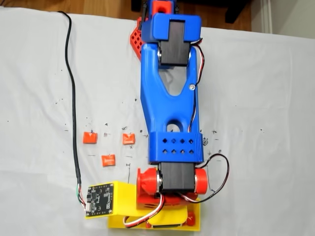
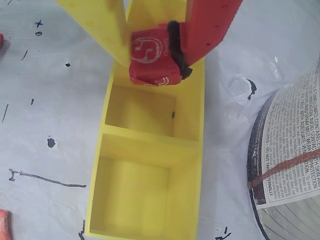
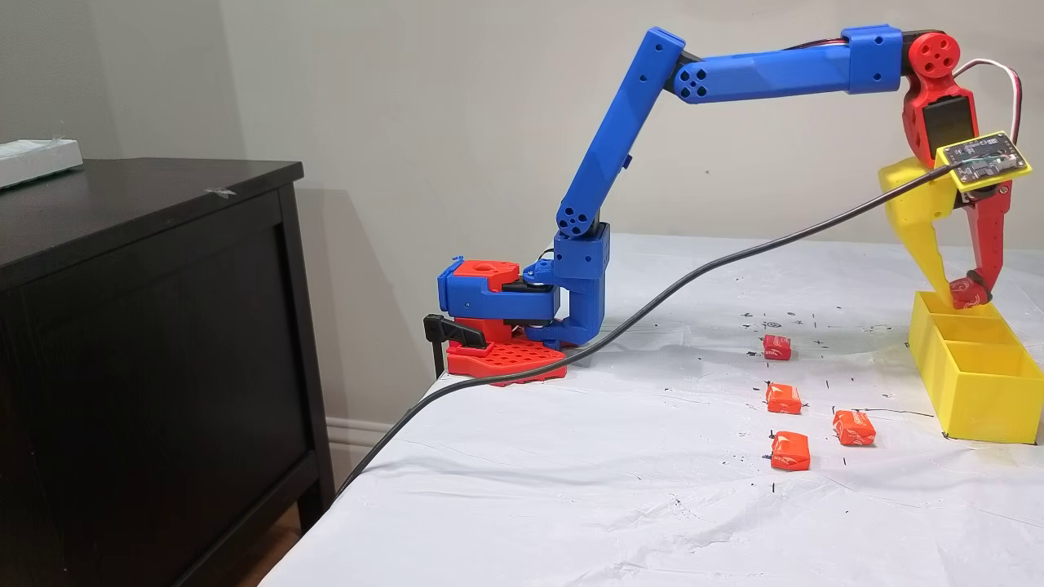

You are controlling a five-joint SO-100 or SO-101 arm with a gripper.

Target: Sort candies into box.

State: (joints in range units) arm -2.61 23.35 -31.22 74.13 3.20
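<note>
claw (image 2: 156, 57): pinching a red candy (image 2: 152, 60), hanging just above box's end compartment
box (image 3: 979, 391): yellow, on counter (image 3: 571, 489), two visible compartments bare in wrist view
loose candies: three orange (image 3: 789, 451), one red (image 3: 777, 347), on counter beside box

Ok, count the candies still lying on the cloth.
4 in a fixed view: one red candy nearest the arm's base, then three orange candies. A fifth red candy is in the gripper over the box; others may be hidden.
</note>
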